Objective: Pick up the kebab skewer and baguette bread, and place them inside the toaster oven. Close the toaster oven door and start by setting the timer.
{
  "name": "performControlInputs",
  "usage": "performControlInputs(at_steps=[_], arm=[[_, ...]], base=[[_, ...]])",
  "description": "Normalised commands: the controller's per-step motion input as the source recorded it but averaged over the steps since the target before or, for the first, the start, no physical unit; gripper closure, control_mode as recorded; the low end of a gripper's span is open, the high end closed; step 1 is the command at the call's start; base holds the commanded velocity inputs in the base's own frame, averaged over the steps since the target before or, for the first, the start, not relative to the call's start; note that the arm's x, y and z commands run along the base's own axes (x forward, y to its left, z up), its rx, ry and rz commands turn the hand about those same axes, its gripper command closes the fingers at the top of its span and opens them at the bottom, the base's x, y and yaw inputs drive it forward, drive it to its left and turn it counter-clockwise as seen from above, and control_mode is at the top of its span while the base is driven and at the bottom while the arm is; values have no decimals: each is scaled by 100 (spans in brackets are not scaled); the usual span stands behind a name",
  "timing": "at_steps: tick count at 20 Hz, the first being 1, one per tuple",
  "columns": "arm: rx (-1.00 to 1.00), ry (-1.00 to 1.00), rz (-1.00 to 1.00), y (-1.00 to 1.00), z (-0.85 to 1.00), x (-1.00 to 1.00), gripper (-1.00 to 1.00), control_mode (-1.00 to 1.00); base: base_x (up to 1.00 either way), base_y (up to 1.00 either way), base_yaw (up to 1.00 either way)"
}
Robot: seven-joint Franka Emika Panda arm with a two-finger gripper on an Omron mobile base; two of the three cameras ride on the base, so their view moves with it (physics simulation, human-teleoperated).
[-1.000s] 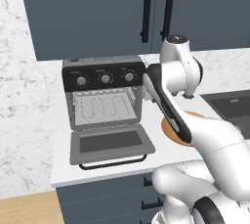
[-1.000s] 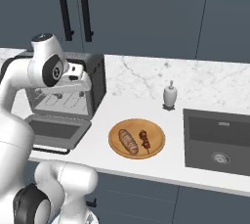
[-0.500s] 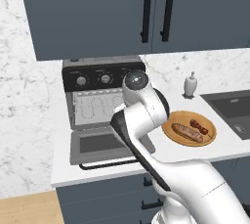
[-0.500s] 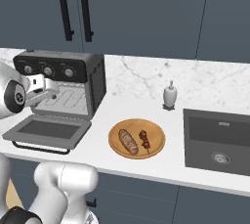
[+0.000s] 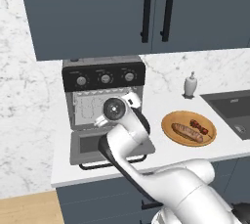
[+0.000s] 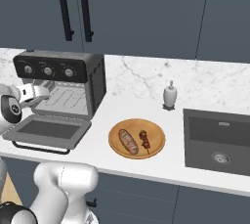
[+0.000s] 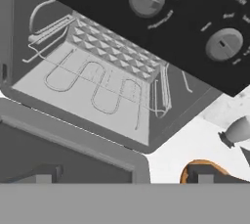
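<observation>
A round wooden plate [image 6: 136, 138] lay on the white marble desk [image 6: 122, 115]. A small white soap dispenser [image 6: 169, 95] stood near the wall. A dark sink [image 6: 218, 139] was sunk into the desk beside them. Dark blue cabinets [image 5: 122, 8] with black handles hung above.

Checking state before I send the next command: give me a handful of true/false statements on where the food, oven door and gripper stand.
1. The toaster oven door is dropped open. True.
2. The baguette bread lies on the oven's wire rack. False: it lies on the round wooden plate.
3. The kebab skewer lies beside the baguette on that plate. True.
4. The gripper is holding the skewer. False: nothing is between its fingertips.
5. The oven cavity holds no food. True.
</observation>
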Motion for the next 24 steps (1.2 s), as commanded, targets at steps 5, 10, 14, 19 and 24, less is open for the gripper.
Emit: performControlInputs(at_steps=[5, 10, 14, 19, 24], arm=[[0, -1, -9, 7, -12, 51, -100, -100], [-2, 0, -1, 17, -25, 24, -100, -100], [-15, -4, 0, 9, -27, 2, -100, -100], [-12, -2, 0, 2, -2, 42, -100, -100], [-1, 0, 2, 0, -1, 43, -100, -100]], base=[[0, 0, 0], [0, 0, 0], [0, 0, 0], [0, 0, 0], [0, 0, 0]])
